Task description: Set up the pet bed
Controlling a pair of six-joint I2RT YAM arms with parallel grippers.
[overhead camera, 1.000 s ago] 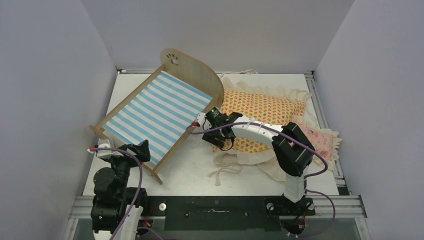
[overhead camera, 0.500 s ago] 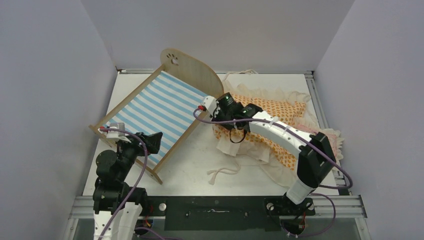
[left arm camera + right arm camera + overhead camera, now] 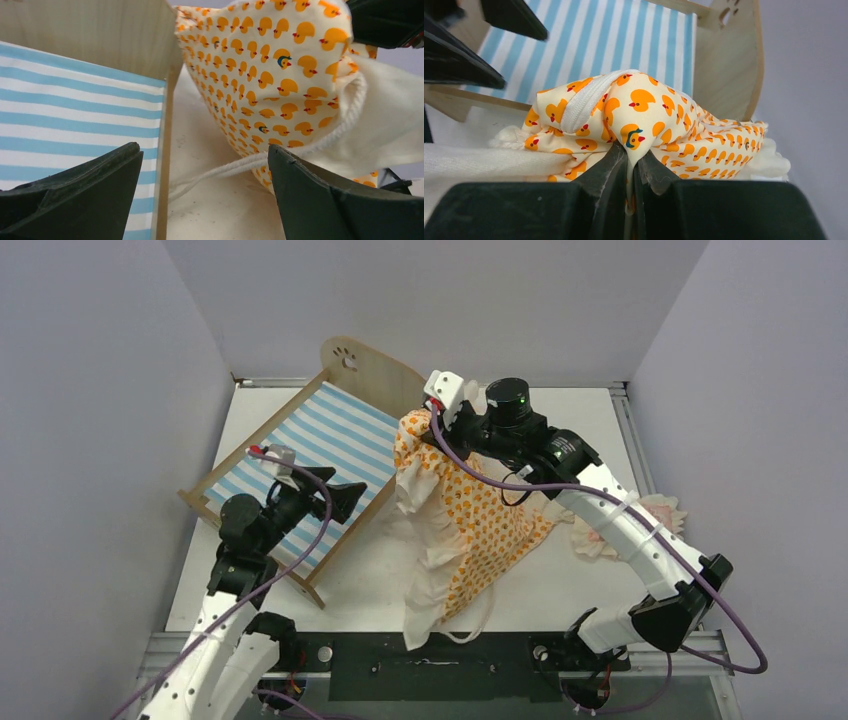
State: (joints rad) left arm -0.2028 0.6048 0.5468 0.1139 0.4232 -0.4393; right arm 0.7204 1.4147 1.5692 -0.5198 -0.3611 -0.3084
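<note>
Nearest, the left gripper (image 3: pixel 340 490) hovers over the bed's right rail with its jaws spread wide and nothing between them, facing the mattress. It looks placed to catch or steady the cloth, though it touches neither cloth nor rail.

Just past it the mattress (image 3: pixel 470 525) hangs as a long drape, its lower end and a loose cord reaching toward the near edge of the table (image 3: pixel 370 575). Whether it brushes the surface cannot be told. It hangs this way because it is held by one corner only: the right gripper (image 3: pixel 626 152) has its jaws pinched together on a fold of the duck-printed fabric beside the zip, high up by the headboard. Such a high corner grip probably lets the rest clear the rail on the way over.

The bed (image 3: pixel 290 455) stands angled on the table's left half, striped base bare, headboard (image 3: pixel 380 370) at the far end. The pillow (image 3: pixel 640 515) lies apart at the right, partly behind the right arm.
</note>
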